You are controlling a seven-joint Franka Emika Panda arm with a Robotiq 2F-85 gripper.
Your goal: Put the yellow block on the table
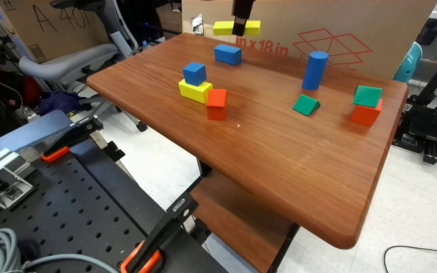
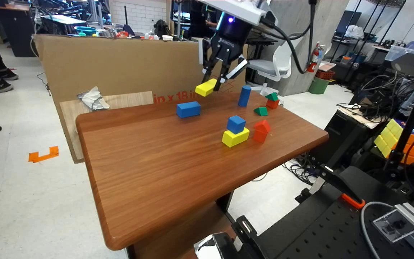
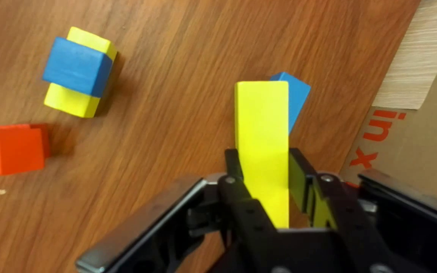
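Note:
The yellow block, a long flat bar, is held in the air by my gripper. It shows in both exterior views [image 1: 223,28] [image 2: 204,89] and runs lengthwise between the fingers in the wrist view [image 3: 262,113]. My gripper [image 3: 264,159] is shut on the bar near its middle, with a finger on each long side. It also shows in the exterior views [image 1: 239,27] [image 2: 211,84]. The bar is above the far edge of the reddish-brown table [image 1: 279,151] [image 2: 149,154] and does not touch it. In the wrist view, it partly hides a blue block [image 3: 297,96].
The blue block [image 1: 227,54] lies near the far edge. A blue cube [image 1: 194,74] sits on a chunky yellow block [image 1: 192,91], beside a red-orange block [image 1: 216,105]. A blue cylinder [image 1: 315,71], a green wedge [image 1: 306,104] and a green-on-red stack [image 1: 366,113] stand farther along. Cardboard [image 2: 120,68] stands behind.

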